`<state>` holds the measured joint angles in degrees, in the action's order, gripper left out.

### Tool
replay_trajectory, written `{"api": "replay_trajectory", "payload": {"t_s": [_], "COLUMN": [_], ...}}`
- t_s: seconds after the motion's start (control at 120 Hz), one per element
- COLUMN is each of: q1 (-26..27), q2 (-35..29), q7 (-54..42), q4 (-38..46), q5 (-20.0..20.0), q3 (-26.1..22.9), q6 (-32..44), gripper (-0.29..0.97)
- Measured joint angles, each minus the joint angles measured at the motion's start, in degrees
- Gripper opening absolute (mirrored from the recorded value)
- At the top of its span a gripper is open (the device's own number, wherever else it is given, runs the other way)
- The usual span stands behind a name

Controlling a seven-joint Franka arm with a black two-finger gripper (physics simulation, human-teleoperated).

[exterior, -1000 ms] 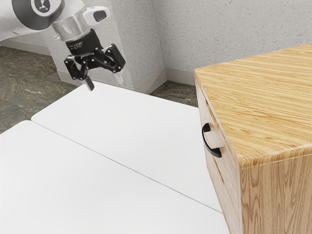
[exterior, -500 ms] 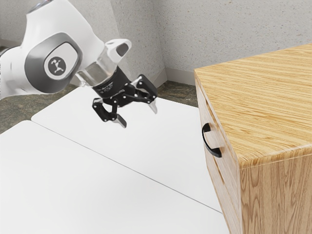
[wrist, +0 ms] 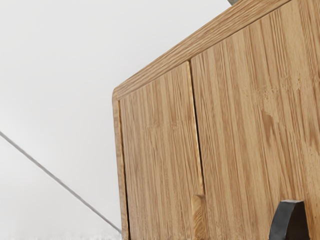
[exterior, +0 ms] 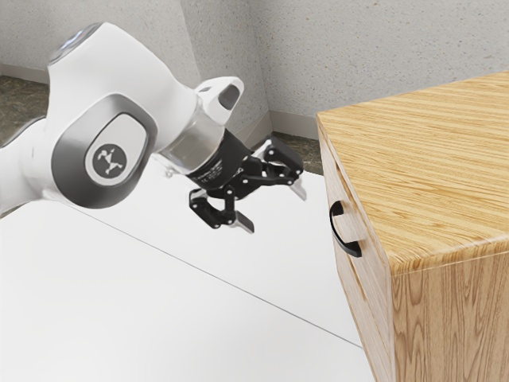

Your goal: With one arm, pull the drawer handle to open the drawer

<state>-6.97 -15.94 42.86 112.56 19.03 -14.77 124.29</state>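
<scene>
White table (exterior: 119, 318) carries wooden cabinet (exterior: 429, 159) at 3 o'clock, drawer apparently shut, arm (exterior: 111, 151) reaching from 9 o'clock, gripper (exterior: 273, 209) spread wide and empty, likely to straddle black handle (exterior: 343, 231) near its 3 o'clock.

The arm (exterior: 119, 87) is glossy white, with a round grey joint cap (exterior: 111, 159) bearing a white logo. Beside that cap, a silver collar (exterior: 193, 142) meets the black gripper (exterior: 273, 209)
</scene>
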Motion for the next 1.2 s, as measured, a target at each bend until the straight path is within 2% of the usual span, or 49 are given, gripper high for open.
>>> {"api": "replay_trajectory", "payload": {"t_s": [0.525, 1.2], "q1": [-0.05, -0.17], "q2": [-2.64, -2.48], "q7": [4.22, 6.32], "q4": [5.19, 7.07], "q5": [5.17, 5.77], "q3": [-4.03, -6.01], "q6": [4.72, 6.39], "gripper": [0.68, 0.68]}}
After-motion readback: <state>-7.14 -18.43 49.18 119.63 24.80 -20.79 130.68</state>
